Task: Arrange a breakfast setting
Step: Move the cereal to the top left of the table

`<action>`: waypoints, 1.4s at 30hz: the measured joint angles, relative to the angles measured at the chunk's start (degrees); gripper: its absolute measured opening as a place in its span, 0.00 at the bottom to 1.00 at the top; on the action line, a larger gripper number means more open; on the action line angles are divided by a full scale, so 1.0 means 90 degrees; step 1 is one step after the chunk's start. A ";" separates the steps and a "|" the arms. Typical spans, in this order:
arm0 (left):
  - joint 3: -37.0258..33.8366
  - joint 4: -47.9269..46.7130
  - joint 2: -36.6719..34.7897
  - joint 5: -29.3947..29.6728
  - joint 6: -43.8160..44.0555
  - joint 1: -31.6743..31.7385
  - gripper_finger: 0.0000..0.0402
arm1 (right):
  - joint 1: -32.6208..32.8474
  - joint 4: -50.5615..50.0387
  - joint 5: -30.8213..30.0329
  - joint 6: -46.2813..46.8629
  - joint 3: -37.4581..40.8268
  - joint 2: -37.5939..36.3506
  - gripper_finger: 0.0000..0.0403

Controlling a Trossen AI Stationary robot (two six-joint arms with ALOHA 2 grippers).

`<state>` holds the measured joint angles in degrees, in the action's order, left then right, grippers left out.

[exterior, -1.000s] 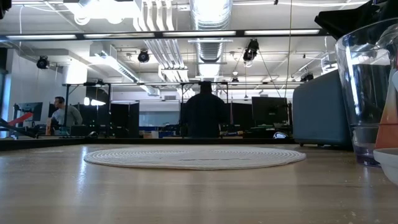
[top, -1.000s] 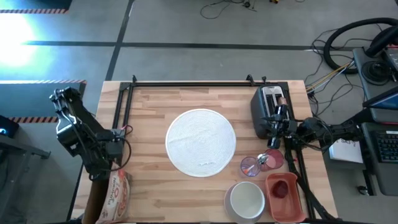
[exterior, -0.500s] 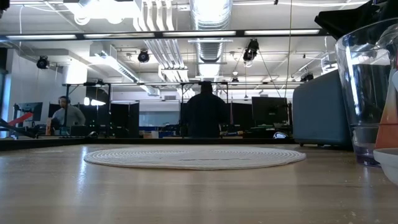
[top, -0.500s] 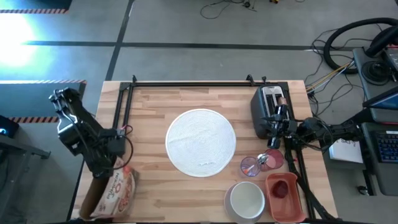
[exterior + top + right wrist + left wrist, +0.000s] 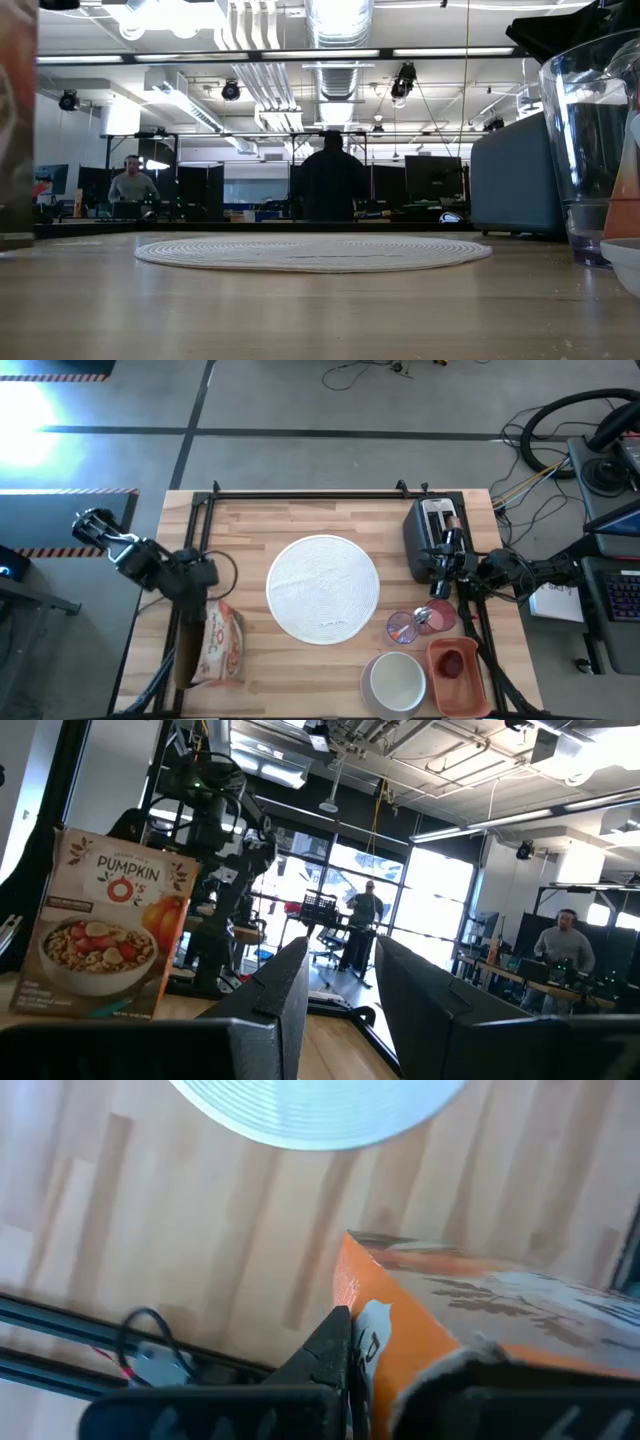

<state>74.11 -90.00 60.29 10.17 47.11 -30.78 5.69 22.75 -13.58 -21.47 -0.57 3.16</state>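
A cereal box (image 5: 215, 648) with an orange top hangs under my left gripper (image 5: 192, 605), which is shut on it over the table's near left part. It shows upright in the right wrist view as the box (image 5: 105, 935), and at the left edge of the low view as the box (image 5: 15, 130). A large round white woven mat (image 5: 323, 588) lies mid-table. My right gripper (image 5: 340, 990) rests open beside the toaster (image 5: 428, 535), pointing slightly upward and touching nothing. My left gripper holds the cereal box by its top edge (image 5: 375, 1330), pinched between the two fingers (image 5: 335, 1342). The fingers come from above, pointing steeply down. The box hangs upright below them. Whether its bottom touches the table I cannot tell.
At the near right stand a clear purplish glass (image 5: 402, 627), a pink cup (image 5: 438, 616), a white bowl (image 5: 397, 680) and an orange container with red fruit (image 5: 455, 665). A black frame rail (image 5: 195, 540) runs along the table's left side. People sit in the room behind.
My left gripper has swung from the table's near left corner toward the right and a little farther in, carrying the cereal box with it. The box has turned somewhat and has come into the low view at its left edge.
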 joint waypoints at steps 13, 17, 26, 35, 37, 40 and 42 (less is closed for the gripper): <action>0.0000 0.0000 0.0073 0.0005 -0.3449 0.2975 0.00 | 0.0000 0.0001 -0.0001 0.0000 0.0001 0.0000 0.27; 0.0000 0.0004 0.0173 0.0422 -0.4613 0.3857 0.00 | 0.0000 0.0002 0.0000 0.0000 -0.0001 -0.0001 0.27; 0.0002 0.0149 0.0490 0.1367 -0.5805 0.5350 0.00 | 0.0002 -0.0001 -0.0002 0.0000 0.0002 0.0002 0.27; 0.0005 0.0715 0.0801 0.2137 -0.7005 0.6676 0.00 | 0.0000 0.0002 0.0000 0.0000 -0.0001 -0.0001 0.27; 0.0005 0.0928 0.0848 0.2133 -0.7274 0.6901 0.00 | 0.0000 0.0002 -0.0002 0.0000 0.0000 -0.0001 0.27; 0.0005 0.1364 0.0899 0.2152 -0.7866 0.7155 0.00 | 0.0001 0.0002 -0.0001 0.0000 0.0002 0.0001 0.27; 0.0005 0.1709 0.0906 0.2149 -0.8326 0.7314 0.00 | 0.0000 0.0000 0.0000 0.0000 0.0002 0.0001 0.27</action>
<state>74.15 -74.62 68.45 29.52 -27.82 35.05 5.70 22.75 -13.59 -21.47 -0.56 3.18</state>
